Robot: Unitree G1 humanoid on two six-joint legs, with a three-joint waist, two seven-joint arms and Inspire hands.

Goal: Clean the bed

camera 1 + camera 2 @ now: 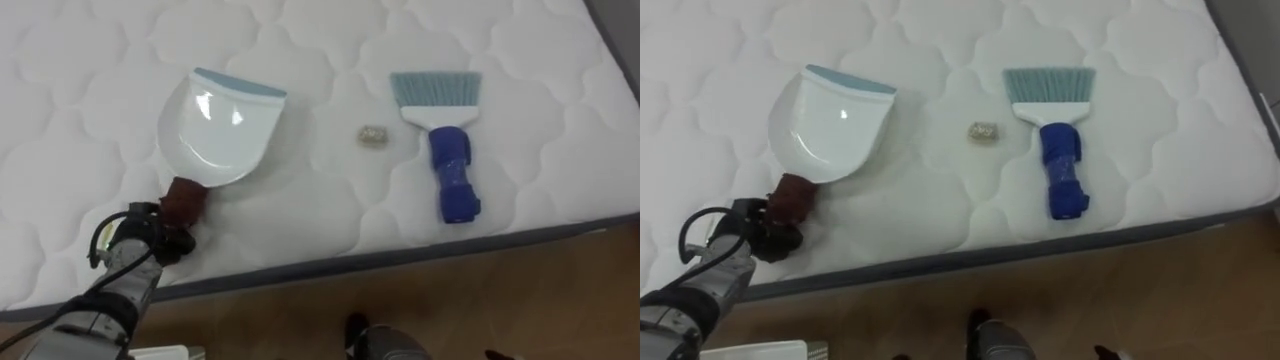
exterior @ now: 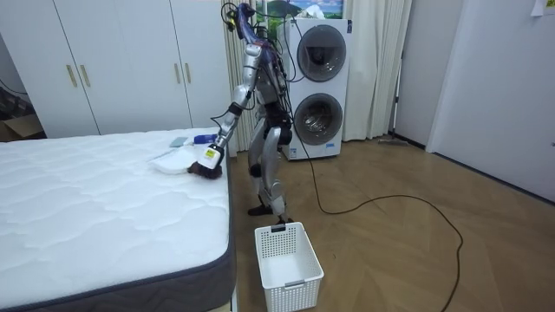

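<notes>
A white dustpan [image 1: 223, 125] with a pale blue lip and a dark red handle lies on the white quilted mattress [image 1: 100, 60]. My left hand [image 1: 150, 235] is closing on that handle at the mattress's near edge. To the dustpan's right sits a small beige scrap [image 1: 373, 136]. Further right lies a hand brush [image 1: 448, 150] with a blue handle and grey-blue bristles pointing away from me. In the room view I stand at the bedside with my left hand [image 2: 211, 165] reaching down to the dustpan [image 2: 173, 161].
The mattress's grey edge [image 1: 420, 255] runs across the front, with wooden floor [image 1: 500, 300] below it. A white slatted basket [image 2: 288, 254] stands on the floor by the bed's corner. Two stacked washing machines [image 2: 321, 87] are behind me.
</notes>
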